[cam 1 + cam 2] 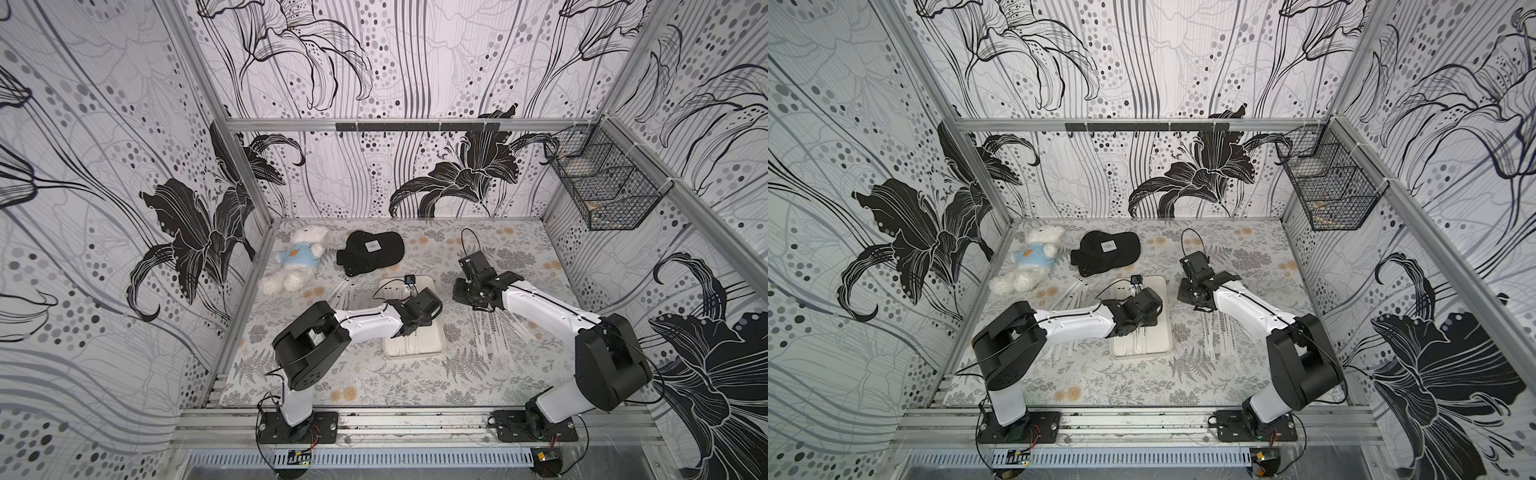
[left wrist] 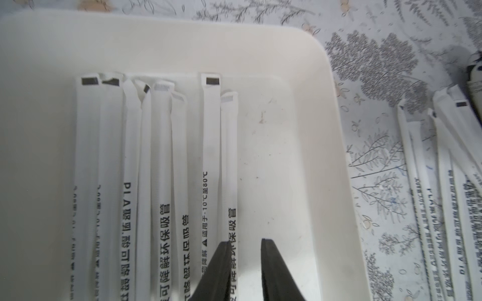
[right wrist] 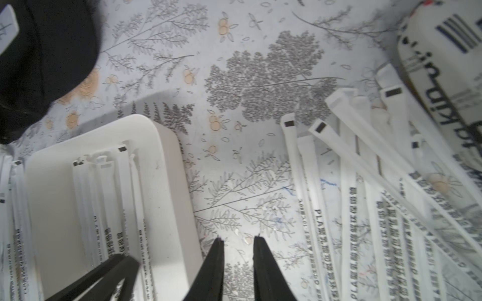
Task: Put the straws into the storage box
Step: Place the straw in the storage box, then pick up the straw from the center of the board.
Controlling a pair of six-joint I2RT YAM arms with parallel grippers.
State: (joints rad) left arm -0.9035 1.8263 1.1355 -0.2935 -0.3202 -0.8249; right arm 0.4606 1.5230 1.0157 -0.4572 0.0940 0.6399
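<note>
**Top view, left to right.** Left of centre, a few straws [image 1: 345, 291] lie loose on the floral tablecloth [image 1: 374, 386]. At centre we see the storage box [image 1: 415, 353], a smooth white tray with rounded corners. The paper-wrapped straws inside it lie parallel and lengthwise, as the fit requires. The left gripper [image 2: 245, 241] hovers above them, jaws parted and empty. Right of centre, the right gripper [image 3: 238, 238], likewise parted and empty, hangs beside a fanned heap of flat, printed straws, presumably poised to pick.

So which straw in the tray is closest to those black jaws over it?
The last straw in the row, beside the storage box's bare floor. It lies right by the left jaws; its end is crimped white, unlike its dark-marked neighbour.
</note>
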